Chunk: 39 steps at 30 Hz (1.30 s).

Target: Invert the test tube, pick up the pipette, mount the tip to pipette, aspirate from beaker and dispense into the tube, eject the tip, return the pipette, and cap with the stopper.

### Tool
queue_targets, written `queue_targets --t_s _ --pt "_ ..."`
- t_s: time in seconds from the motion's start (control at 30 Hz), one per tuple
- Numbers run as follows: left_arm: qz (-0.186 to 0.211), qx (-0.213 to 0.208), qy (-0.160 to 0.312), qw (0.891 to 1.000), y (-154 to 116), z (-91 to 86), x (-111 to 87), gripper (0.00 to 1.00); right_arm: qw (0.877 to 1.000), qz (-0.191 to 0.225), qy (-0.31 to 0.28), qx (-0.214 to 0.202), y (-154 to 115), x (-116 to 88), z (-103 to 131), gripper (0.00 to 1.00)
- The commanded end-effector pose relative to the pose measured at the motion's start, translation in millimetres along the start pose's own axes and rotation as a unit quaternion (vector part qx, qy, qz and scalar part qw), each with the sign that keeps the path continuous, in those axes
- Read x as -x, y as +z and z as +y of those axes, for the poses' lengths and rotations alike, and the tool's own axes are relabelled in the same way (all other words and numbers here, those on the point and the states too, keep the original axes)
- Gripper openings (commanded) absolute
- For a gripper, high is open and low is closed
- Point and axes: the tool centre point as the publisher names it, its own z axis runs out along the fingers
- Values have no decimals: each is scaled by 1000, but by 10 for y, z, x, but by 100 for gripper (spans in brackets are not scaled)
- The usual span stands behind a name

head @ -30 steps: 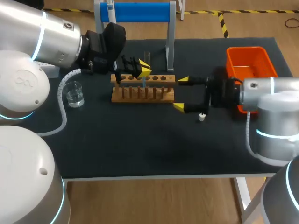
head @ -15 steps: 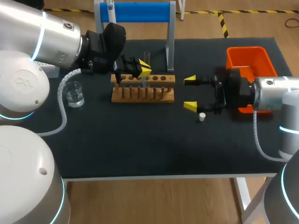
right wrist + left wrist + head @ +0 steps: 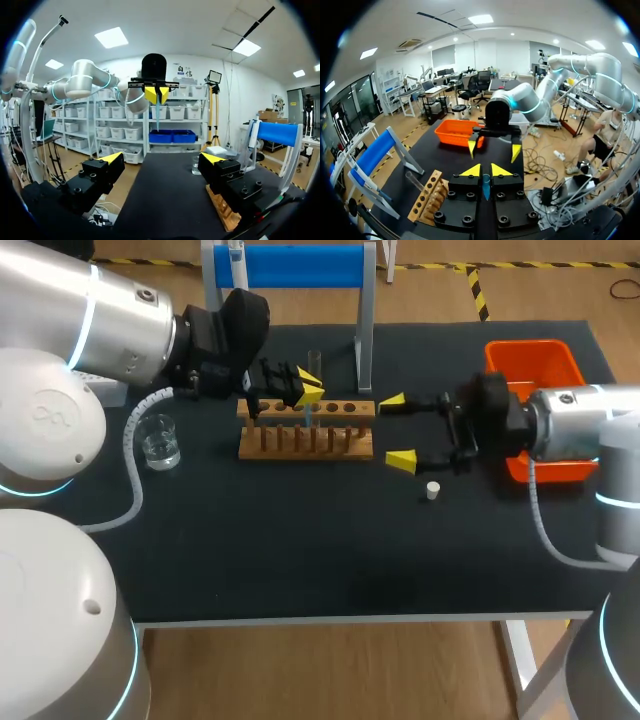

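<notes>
While I count one rack [image 3: 305, 435], tube [image 3: 314, 362], beaker [image 3: 160, 440], stopper [image 3: 432, 490] and bin [image 3: 530, 365] on the surface [image 3: 300, 560], the clear tube stands upright at the rack's far edge. Over the rack, left gripper [image 3: 303, 390] fingers pinch a thin teal tip [image 3: 157, 112]. Right gripper [image 3: 397, 430] fingers are spread beside the rack's right end. The beaker, left of the rack, holds clear liquid.

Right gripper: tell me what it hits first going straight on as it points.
Likely the wooden rack, just ahead of the right gripper. Height is unclear; if it clears that, the left gripper comes next.
</notes>
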Motion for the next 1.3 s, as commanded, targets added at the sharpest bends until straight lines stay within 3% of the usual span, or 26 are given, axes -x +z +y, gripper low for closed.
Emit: queue_targets --t_s 0.03,0.63,1.3 --pt "1 2 0 1000 -3 -5 2 0 1000 11 2 -2 138 27 60 100" --pt "1 2 0 1000 -3 -5 2 0 1000 28 -1 7 578 -17 247 100" --pt "1 2 0 1000 -3 -5 2 0 998 50 -2 26 917 19 400 85"
